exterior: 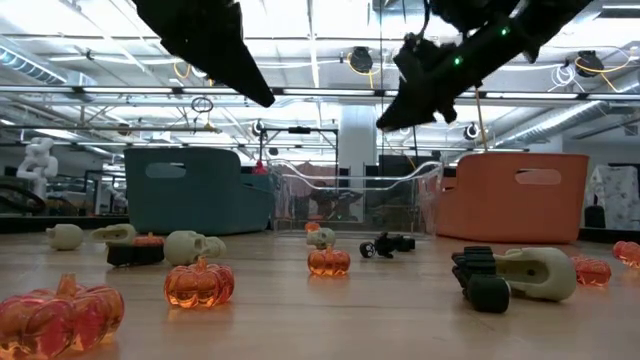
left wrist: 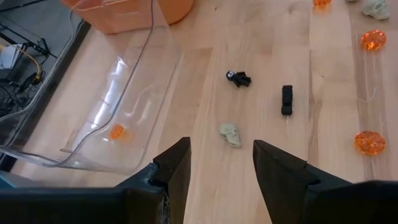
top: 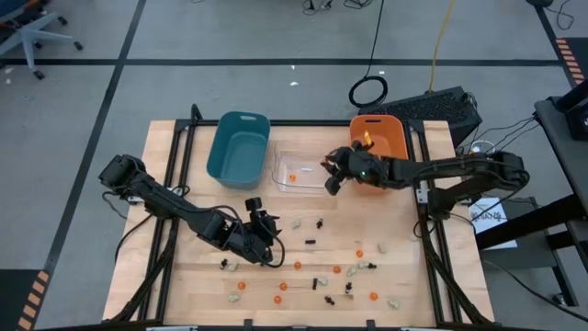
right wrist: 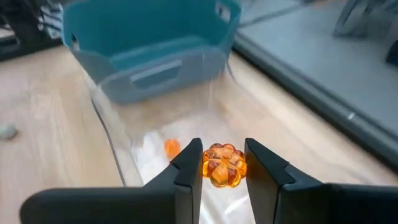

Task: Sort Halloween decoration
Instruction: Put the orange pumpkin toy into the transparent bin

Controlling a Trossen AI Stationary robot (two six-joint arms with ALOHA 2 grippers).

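While your right tool [right wrist: 222, 163] is gripping an orange pumpkin [right wrist: 224, 165] above the clear bin [top: 299, 170], keep centering it before releasing; your left tool [top: 264, 221] is waiting open at seven o'clock.

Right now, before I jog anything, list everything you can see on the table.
teal bin: one, teal, far side.
clear bin: one, transparent, between the others, one small orange piece inside.
orange bin: one, orange, far right.
trinkets: many, orange pumpkins, black pieces, pale skulls, scattered on the near half.
held pumpkin: one, orange, between the right fingers above the clear bin.
left gripper: open, empty, over the table.
right gripper: shut on the pumpkin.
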